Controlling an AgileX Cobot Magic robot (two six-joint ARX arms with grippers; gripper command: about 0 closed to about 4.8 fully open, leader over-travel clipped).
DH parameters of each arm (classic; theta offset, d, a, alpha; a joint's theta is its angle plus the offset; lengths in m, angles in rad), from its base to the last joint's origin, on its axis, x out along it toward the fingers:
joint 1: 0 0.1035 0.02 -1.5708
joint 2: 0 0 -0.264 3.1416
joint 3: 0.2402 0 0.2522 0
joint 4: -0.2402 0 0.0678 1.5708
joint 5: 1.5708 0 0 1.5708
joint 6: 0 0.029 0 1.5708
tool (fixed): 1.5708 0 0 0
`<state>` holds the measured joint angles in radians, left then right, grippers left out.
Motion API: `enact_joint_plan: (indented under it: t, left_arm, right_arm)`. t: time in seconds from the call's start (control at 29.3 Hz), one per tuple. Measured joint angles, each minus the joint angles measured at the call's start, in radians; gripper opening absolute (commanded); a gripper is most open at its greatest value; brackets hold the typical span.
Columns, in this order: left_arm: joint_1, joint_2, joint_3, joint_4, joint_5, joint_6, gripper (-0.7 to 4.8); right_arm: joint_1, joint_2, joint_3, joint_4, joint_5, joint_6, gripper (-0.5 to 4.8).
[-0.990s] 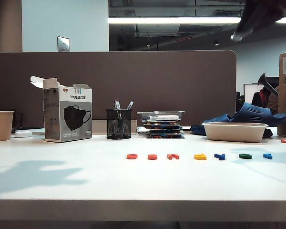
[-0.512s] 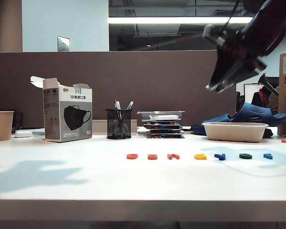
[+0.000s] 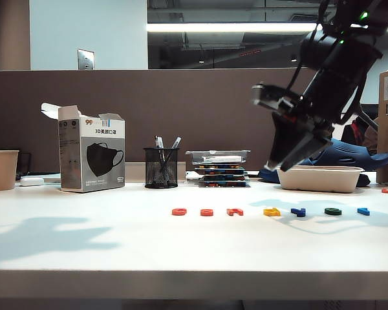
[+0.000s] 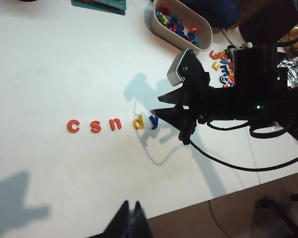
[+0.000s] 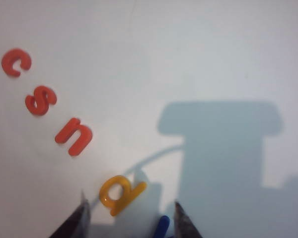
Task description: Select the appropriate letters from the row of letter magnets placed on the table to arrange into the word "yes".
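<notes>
Right end effector [image 3: 279,163]: has swung down from high above the far right of the surface to hang over the right part of the row; fingers partly open, nothing between them. A second ago it was barely in the exterior view.
Wrist view, right: my two fingertips [image 5: 82,213] straddle the yellow letter [image 5: 120,193], with the tip of the dark blue y [image 5: 161,225] just showing beside it.
Left end effector [image 4: 130,224]: parked high above the near side of the surface, well apart from the row; fingers appear pressed together, holding nothing.
Row of letter magnets [image 3: 269,211]: unmoved on the surface [image 3: 116,245]; c, s, n in red-orange, then yellow, dark blue, dark green, light blue.
Dark blue y [image 3: 299,212]: in the row, just right of yellow, untouched.
Dark green e [image 3: 333,211]: further right, untouched.
Red-orange s [image 4: 95,126]: second from the left end, untouched.
Meaning for the task: no letter picked yet; the descent and partly open fingers read as an approach to the yellow or dark blue letter.
Concern: I seem centred nearer yellow than the y; likely need a small shift toward the blue one.
</notes>
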<state>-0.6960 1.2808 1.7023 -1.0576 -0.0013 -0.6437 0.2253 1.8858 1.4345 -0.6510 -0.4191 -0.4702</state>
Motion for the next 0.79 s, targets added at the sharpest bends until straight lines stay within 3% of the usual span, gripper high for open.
enact_joint_plan:
  t: [0.41,0.79]
  left_arm:
    - [0.000,0.000,0.000,0.000,0.000,0.000,-0.05]
    - [0.000,0.000,0.000,-0.001,0.000,0.000,-0.05]
  right_arm:
    - [0.000,0.039,-0.002,-0.050,0.066,-0.100,2.06]
    - [0.010,0.082,-0.001,-0.084,0.068,-0.111,1.98]
